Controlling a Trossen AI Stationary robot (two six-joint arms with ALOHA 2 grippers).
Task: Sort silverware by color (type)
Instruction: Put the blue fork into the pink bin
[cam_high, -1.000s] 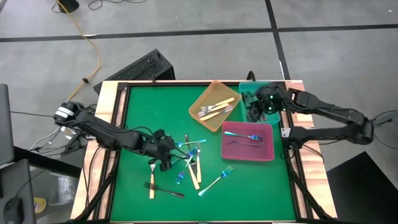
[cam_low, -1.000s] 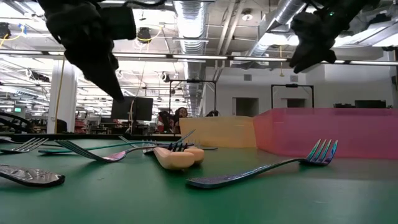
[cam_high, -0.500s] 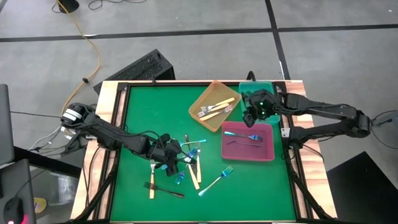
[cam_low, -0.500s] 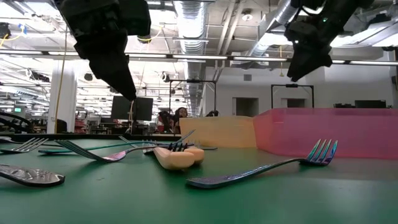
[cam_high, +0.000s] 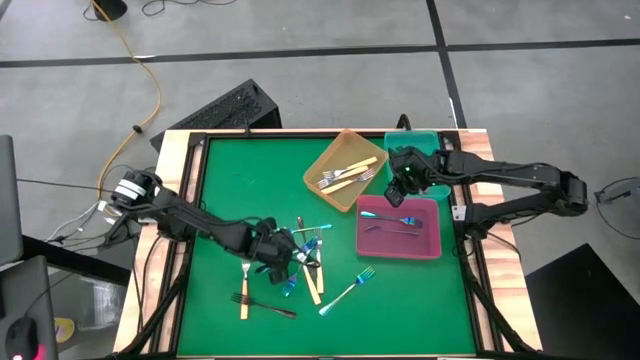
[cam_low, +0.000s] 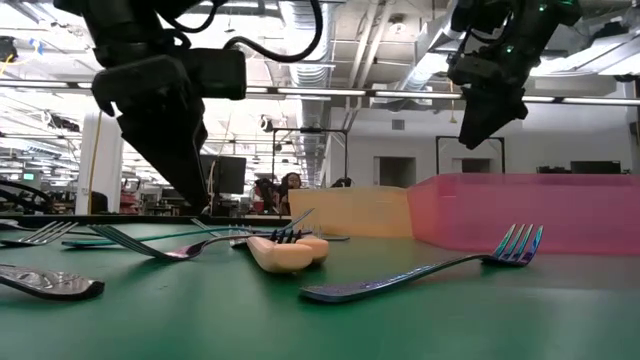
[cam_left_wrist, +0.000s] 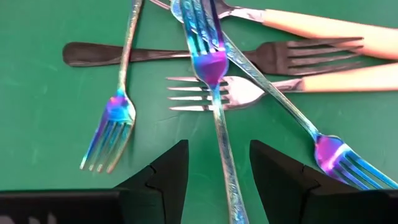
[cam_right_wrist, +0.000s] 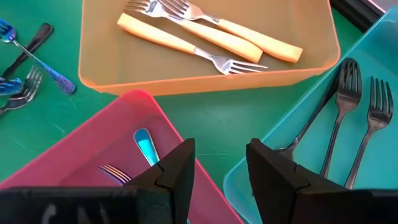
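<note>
Your left gripper (cam_left_wrist: 213, 171), jaws parted and empty, straddles a shiny iridescent blue fork (cam_left_wrist: 214, 93) in the centre pile. Crossed forks beneath may snag and lift together.

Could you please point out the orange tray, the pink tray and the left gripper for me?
orange tray (cam_high: 322, 166): high view, on its near-left rim.
pink tray (cam_high: 430, 232): high view, on bare floor inside its right end.
left gripper (cam_left_wrist: 217, 171): left wrist view, midway between its open fingertips.

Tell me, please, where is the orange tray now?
In the high view, the orange tray sits at the mat's far edge near the middle, beside the teal tray and above the pink tray.
</note>
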